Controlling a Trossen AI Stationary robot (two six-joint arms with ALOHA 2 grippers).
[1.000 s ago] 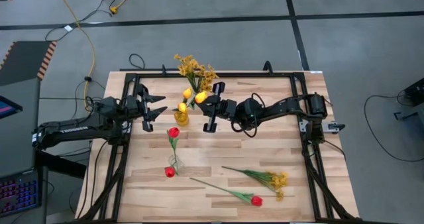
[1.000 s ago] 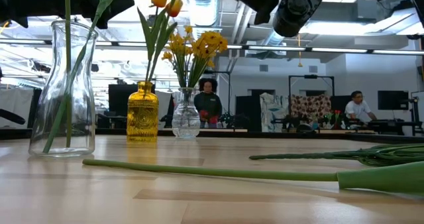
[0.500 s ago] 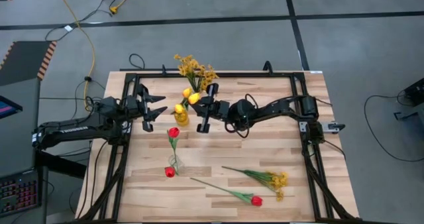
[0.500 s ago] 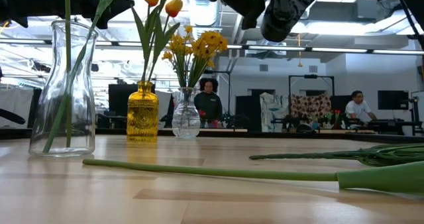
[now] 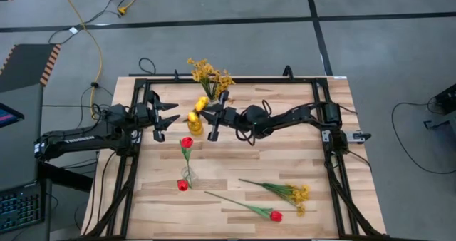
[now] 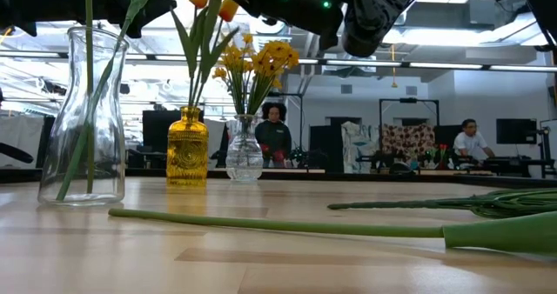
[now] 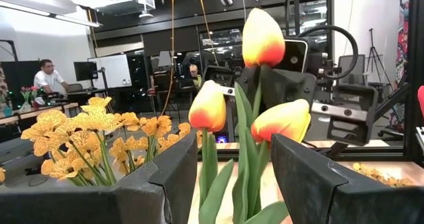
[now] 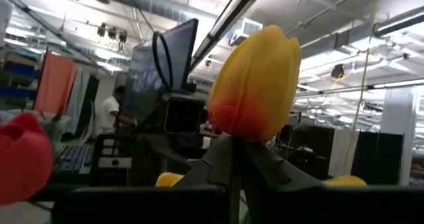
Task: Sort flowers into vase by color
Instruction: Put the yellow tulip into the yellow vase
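A yellow glass vase (image 5: 194, 125) (image 6: 187, 146) holds yellow-orange tulips (image 7: 208, 108). My right gripper (image 5: 206, 110) (image 8: 233, 159) reaches over it from the right, shut on one more yellow-orange tulip (image 8: 255, 85) (image 7: 264, 38). My left gripper (image 5: 167, 120) (image 7: 225, 184) waits open just left of the vase, holding nothing. A clear vase (image 6: 244, 159) at the far edge holds mustard-yellow sprays (image 5: 209, 73). A nearer clear vase (image 6: 83, 120) holds red tulips (image 5: 187, 142). A red tulip (image 5: 276, 215) and a mustard spray (image 5: 296, 193) lie flat on the table near its front. My right gripper pinches the tulip's stem just under the bloom (image 8: 233, 174) between its two fingers. The fingers come from the table's right side, slanting a little upward, and lie across the stem. The tulip stands upright above the yellow vase, its stem (image 7: 255, 144) running down among the other tulips.
A black frame (image 5: 235, 80) runs around the tabletop. The lying red tulip's long stem (image 6: 278, 226) stretches across the near part of the table. People (image 6: 274, 137) sit in the room beyond the far edge.
My right gripper has gone toward the table's left edge and a little down, carrying the yellow-orange tulip from right of the yellow vase to above it. The bloom now stands beside the other tulips.
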